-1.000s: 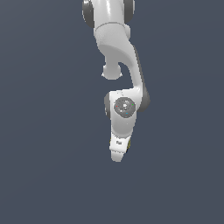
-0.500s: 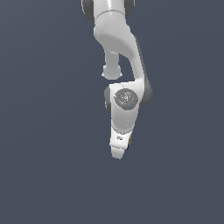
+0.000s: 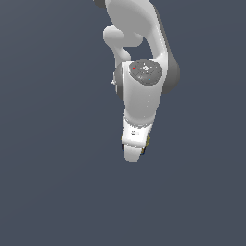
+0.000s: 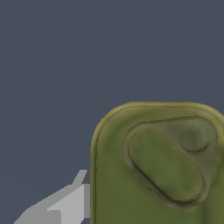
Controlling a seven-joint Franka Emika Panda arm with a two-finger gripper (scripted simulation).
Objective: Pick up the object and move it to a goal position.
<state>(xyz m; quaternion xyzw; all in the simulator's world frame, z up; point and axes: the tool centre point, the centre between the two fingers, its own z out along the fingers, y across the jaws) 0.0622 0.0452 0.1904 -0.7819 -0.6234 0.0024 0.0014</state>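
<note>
Tin (image 4: 157, 170) is seen tight against the gripper (image 3: 134, 156), olive top filling the lower right of the wrist view, one grey finger (image 4: 65, 203) alongside its edge. Exterior view: only a yellow sliver shows behind the gripper. Grip state can't be determined.

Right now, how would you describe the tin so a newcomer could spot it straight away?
Follow the white arm down to the end effector at its lower end. In the exterior view, only a yellowish sliver shows at its edge. The wrist view shows the tin close up: an olive-green rounded-rectangular top with an embossed oblong panel, the only coloured thing against grey.
</note>
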